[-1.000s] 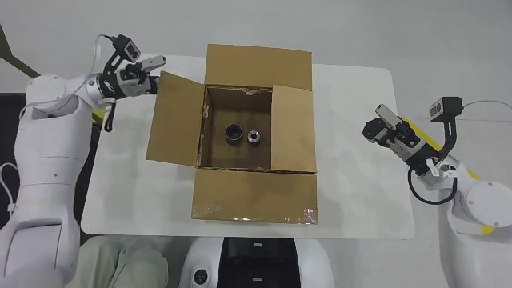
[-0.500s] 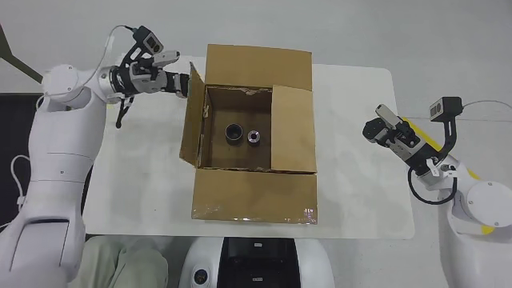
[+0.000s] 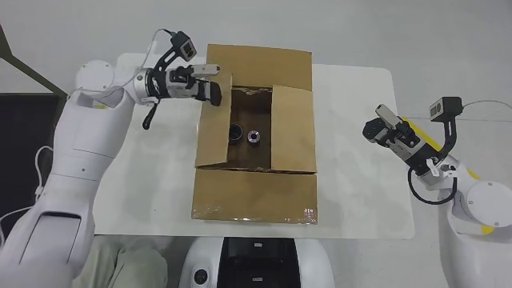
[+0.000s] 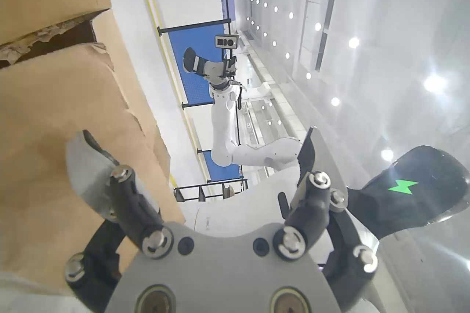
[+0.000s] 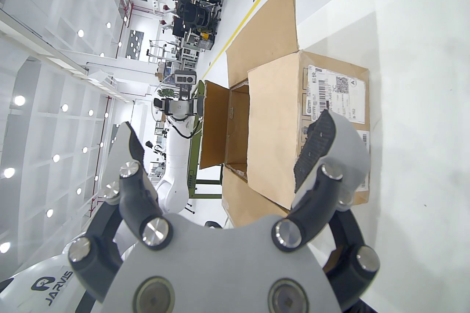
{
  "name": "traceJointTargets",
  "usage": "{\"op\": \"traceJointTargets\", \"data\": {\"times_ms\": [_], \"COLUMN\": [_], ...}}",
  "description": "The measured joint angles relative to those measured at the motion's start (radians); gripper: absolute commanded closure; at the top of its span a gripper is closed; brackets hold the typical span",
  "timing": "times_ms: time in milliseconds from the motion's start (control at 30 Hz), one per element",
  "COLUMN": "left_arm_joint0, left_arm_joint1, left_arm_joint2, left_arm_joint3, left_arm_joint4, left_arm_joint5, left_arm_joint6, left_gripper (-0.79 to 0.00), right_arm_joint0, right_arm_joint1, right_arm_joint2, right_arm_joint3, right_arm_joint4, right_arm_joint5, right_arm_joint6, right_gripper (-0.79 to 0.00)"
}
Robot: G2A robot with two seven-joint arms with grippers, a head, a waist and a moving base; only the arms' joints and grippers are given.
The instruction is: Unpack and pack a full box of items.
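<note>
Closing stage: my read was late in the pack half. You had the box (image 5: 358,109) centred on the white table (image 3: 360,192) with two items inside.
Flap done: right flap (image 3: 294,128) lay folded in over the opening.
Flaps left: left flap (image 3: 212,132) stood tilted inward, not down. The far flap (image 3: 259,66) and near flap (image 3: 254,196) lay splayed outward. By my estimate all three needed folding.
Unpack half: could not tell whether you had finished it.
Your left gripper (image 3: 213,84): sat at the top edge of the left flap, jaws apart, nothing between them. One finger (image 4: 84,160) lay against the cardboard.
Your right gripper (image 3: 376,124): hung over the table, well apart from the box, jaws spread and empty.
Contents: dark ring (image 3: 234,134) was round and matte with a central hole. Just beside it sat a small metallic part (image 3: 254,137), paler and round with a dark centre. Both were on the box floor.
Cardboard: brown, corrugated, stiff flat panels, with ragged torn paper along the flap edge.
Seal: glossy tape (image 3: 254,210) ran along the near flap's outer edge.
Print: labels (image 5: 319,90) were stuck on the right side wall.
Grip surface: finger pads (image 5: 312,142) were black and ribbed, on smooth grey fingers.
Table top: white, smooth, rounded corners.
</note>
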Motion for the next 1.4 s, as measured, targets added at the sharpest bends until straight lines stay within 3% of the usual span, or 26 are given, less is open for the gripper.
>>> {"op": "traceJointTargets", "data": {"times_ms": [467, 833, 1133, 1400], "left_arm_joint0": [-0.021, -0.019, -0.016, -0.038], "left_arm_joint1": [-0.016, -0.014, -0.009, 0.010], "left_arm_joint2": [0.099, 0.107, 0.078, -0.049], "left_arm_joint3": [0.010, 0.006, 0.020, 0.083], "left_arm_joint4": [0.142, 0.216, 0.199, 0.079], "left_arm_joint5": [-0.032, -0.057, -0.069, -0.054], "left_arm_joint6": [0.071, 0.110, 0.126, 0.142], "left_gripper": [-0.785, -0.785, -0.785, -0.785], "right_arm_joint0": [0.000, 0.000, 0.000, 0.000], "right_arm_joint1": [0.000, 0.000, 0.000, 0.000], "right_arm_joint2": [0.000, 0.000, 0.000, 0.000], "right_arm_joint3": [0.000, 0.000, 0.000, 0.000], "right_arm_joint4": [0.000, 0.000, 0.000, 0.000], "right_arm_joint5": [0.000, 0.000, 0.000, 0.000], "right_arm_joint6": [0.000, 0.000, 0.000, 0.000], "right_gripper": [-0.785, -0.785, -0.785, -0.785]}}
